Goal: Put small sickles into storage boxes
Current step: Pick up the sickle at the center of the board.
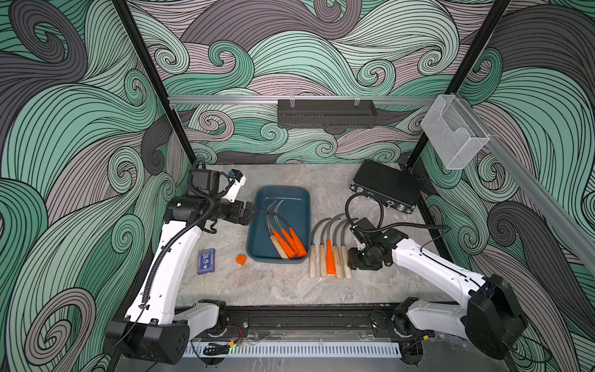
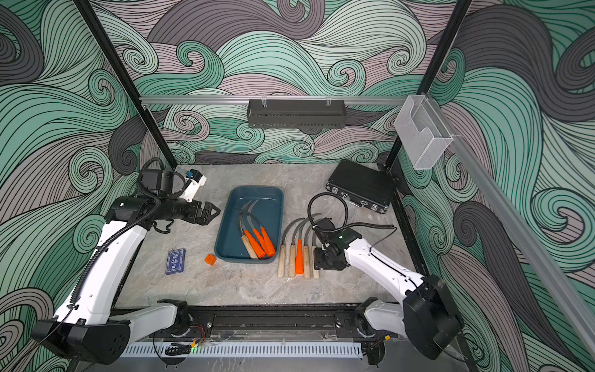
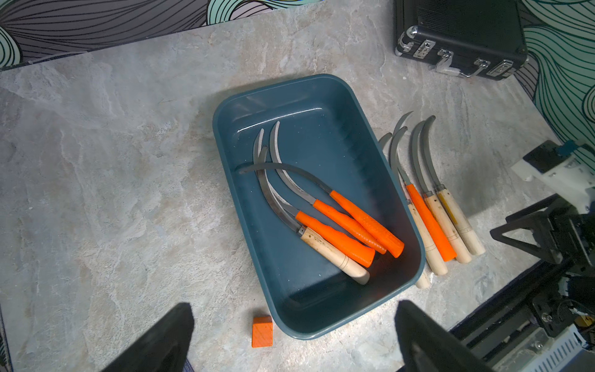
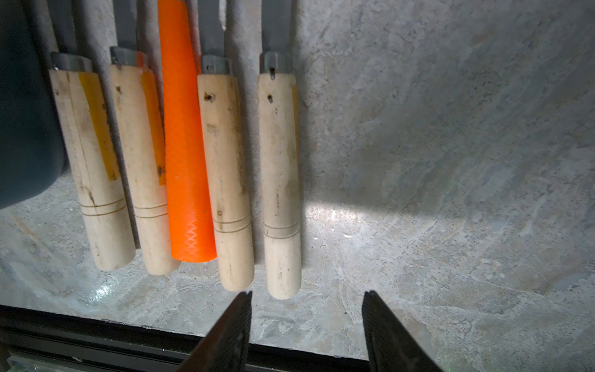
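Small sickles (image 1: 328,254) lie in a tidy row of five on the marble-look tabletop (image 1: 289,283), nearest the robot's base and just beside the right wall of the teal tray (image 1: 283,188). That's four pale wooden handles and one orange handle in the middle, blades curving away. Right gripper (image 4: 308,294) hovers low at the handle ends, jaws apart with nothing between them. The outermost wooden-handled sickle (image 4: 280,180) has its butt right at the mouth of that gap, not clamped. Across on the left, an orange cube (image 1: 241,259) rests near the tray's near corner, with a blue card box (image 1: 206,261) further left. Moving back, the tray holds four more sickles (image 3: 338,232), three orange-handled and one wooden, handles bunched at the near end, blades crossing toward the far end. Left gripper (image 1: 252,212) hangs above the table by the tray's left side, fingers spread wide and empty. Farther back, a black latch case (image 1: 388,190) lies closed in the far right corner
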{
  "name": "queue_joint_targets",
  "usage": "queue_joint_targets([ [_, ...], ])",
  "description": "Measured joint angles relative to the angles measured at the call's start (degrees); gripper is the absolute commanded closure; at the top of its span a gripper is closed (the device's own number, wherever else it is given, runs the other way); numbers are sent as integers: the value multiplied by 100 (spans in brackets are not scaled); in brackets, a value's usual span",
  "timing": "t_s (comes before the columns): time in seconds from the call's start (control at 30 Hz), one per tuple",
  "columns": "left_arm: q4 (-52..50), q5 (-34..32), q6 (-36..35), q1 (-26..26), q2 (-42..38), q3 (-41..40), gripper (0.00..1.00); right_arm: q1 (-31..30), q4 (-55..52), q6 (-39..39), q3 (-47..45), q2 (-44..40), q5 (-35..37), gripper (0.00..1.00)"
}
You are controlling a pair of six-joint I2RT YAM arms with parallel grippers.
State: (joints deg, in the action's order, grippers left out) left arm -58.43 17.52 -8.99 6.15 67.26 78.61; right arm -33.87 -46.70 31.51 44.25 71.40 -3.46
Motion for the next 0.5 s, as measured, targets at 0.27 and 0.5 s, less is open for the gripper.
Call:
queue_joint_targets([
  [0.27, -26, 79, -98, 0, -2, 0, 3, 4, 118, 7, 0, 0, -35, 45],
  [0.5, -26, 103, -118, 0, -44, -4, 1, 4, 184, 4, 0, 146, -118, 46],
])
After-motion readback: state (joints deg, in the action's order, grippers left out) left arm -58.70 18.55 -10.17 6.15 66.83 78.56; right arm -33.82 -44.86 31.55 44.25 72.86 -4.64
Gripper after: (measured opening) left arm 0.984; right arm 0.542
